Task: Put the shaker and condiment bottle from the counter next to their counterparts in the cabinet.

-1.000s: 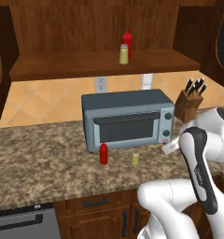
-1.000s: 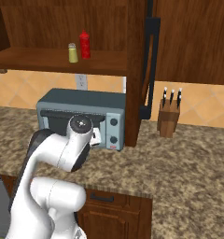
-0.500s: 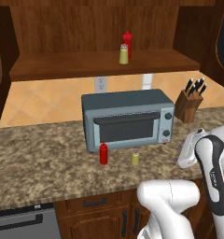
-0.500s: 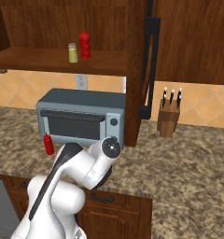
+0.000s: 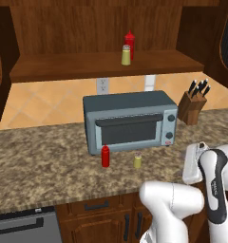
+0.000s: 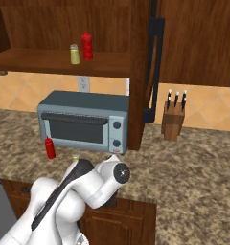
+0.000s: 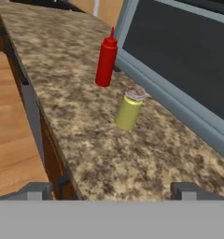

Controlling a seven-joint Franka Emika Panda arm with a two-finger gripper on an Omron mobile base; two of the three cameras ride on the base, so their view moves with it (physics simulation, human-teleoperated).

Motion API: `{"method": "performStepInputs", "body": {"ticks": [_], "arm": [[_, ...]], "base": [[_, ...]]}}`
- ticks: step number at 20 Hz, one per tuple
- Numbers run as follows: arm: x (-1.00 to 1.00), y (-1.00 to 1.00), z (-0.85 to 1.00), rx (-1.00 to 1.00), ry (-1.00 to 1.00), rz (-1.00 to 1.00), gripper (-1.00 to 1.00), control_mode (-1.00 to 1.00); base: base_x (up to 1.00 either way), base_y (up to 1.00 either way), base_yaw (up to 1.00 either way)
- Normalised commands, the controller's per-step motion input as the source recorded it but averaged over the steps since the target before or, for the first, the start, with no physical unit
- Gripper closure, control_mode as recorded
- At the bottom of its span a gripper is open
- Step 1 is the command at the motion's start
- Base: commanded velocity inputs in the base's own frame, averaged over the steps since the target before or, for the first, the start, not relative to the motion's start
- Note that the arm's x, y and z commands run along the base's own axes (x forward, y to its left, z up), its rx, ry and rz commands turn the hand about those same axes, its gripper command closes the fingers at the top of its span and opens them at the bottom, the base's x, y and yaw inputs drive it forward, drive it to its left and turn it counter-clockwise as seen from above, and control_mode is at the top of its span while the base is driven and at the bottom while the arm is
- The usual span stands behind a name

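The yellow-green shaker [image 7: 129, 108] stands on the granite counter [image 7: 76, 93], just in front of the toaster oven [image 7: 179, 60]. The red condiment bottle [image 7: 105, 60] stands upright a little beyond it. From the base, the shaker [image 5: 137, 160] is right of the bottle [image 5: 105, 156]. Their counterparts, a shaker [image 5: 126, 55] and a red bottle [image 5: 129, 42], stand together on the cabinet shelf [image 5: 63, 66]. My gripper [image 7: 111, 192] is open, low at the counter's front edge, short of the shaker and holding nothing.
A knife block [image 5: 194, 102] stands on the counter right of the toaster oven [image 5: 130, 121]. An open cabinet door [image 6: 155, 62] hangs edge-on beside the shelf. Drawer fronts [image 5: 97, 206] and a grey appliance [image 5: 21, 228] sit below the counter.
My arm has swung down and to the right, away from the toaster oven front, bringing the hand low by the counter edge. The bottle and shaker have stayed put.
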Motion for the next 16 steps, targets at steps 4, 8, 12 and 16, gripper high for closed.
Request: {"method": "performStepInputs", "body": {"ticks": [4, 8, 12, 16], "arm": [[0.19, 0.13, 0.00, -0.01, 0.11, 0.04, -1.00, -1.00], [0.05, 0.00, 0.00, 0.00, 0.02, 0.01, -1.00, -1.00], [0.29, 0.03, 0.00, 0.04, 0.00, 0.00, -1.00, -1.00], [0.26, 0.00, 0.00, 0.13, -0.01, 0.01, -1.00, -1.00]], "base": [[0.00, 0.00, 0.00], [0.00, 0.00, 0.00], [0.00, 0.00, 0.00], [0.00, 0.00, 0.00]]}}
